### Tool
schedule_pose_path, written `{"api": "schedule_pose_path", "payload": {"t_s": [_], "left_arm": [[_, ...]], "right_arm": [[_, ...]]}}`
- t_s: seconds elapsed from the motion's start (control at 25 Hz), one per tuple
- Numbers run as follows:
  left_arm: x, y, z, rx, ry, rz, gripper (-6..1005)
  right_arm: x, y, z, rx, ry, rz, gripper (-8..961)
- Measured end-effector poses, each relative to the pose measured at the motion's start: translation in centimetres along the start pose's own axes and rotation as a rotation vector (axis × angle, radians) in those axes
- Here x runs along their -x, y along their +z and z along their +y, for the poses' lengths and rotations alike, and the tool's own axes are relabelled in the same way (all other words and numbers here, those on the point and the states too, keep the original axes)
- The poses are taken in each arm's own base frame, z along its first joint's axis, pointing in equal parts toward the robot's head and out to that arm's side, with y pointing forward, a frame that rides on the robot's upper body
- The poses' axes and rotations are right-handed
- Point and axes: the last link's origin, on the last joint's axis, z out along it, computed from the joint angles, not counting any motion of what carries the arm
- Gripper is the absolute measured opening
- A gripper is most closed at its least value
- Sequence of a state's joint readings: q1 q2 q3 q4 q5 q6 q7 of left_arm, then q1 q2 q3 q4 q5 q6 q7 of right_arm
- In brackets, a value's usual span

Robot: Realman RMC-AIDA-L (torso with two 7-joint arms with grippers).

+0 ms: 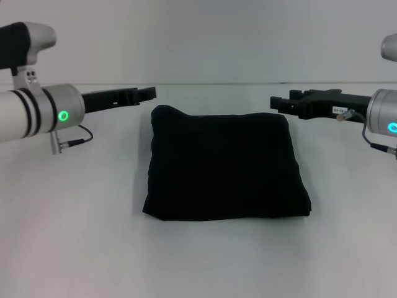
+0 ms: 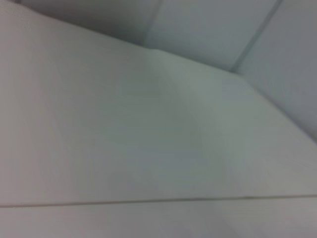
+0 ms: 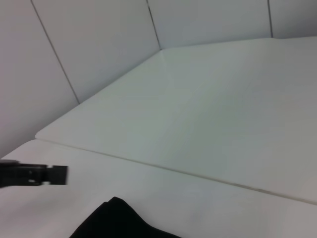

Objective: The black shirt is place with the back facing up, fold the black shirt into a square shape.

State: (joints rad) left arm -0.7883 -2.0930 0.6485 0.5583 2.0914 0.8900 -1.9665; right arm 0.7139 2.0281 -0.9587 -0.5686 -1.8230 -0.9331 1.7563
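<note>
While grippers flank, black shirt point(image 1: 226, 164) folded, table point(image 1: 74, 248).

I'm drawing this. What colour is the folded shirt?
Plain black shirt, no lettering showing; head view shows it best.

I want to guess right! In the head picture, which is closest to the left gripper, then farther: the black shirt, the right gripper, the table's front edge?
1. black shirt, beside the left gripper, middle.
2. right gripper, opposite side.
3. table, front edge, bottom.

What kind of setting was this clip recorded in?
Probably a lab or test bench: a bare white table with plain pale panelled walls behind, only a folded black shirt on it, and the left gripper and right gripper held off to either side.
</note>
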Motion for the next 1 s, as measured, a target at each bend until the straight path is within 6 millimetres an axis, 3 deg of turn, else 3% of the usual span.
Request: {"api": "schedule_pose_path", "payload": {"t_s": [0.28,0.36,0.56,0.8,1.0], "left_arm": [[1.2,-3.1,3.4,0.303,0.163,-0.059,552],[1.7,-3.4,4.1,0.356,0.201,-0.056,596],[2.6,-3.0,5.4,0.419,0.324,-0.079,821],[3.9,-2.0,6.8,0.447,0.478,-0.193,904],[4.4,-2.1,6.6,0.439,0.500,-0.235,903]], "right_arm": [[0.5,-1.9,0.2,0.118,-0.027,0.031,715],[0.6,-2.4,0.3,0.151,-0.039,0.044,727],[0.0,-3.3,1.1,0.231,-0.154,0.134,820],[-0.1,-2.6,1.9,0.223,-0.266,0.255,931],[-0.2,-2.1,2.4,0.233,-0.292,0.280,927]]}}
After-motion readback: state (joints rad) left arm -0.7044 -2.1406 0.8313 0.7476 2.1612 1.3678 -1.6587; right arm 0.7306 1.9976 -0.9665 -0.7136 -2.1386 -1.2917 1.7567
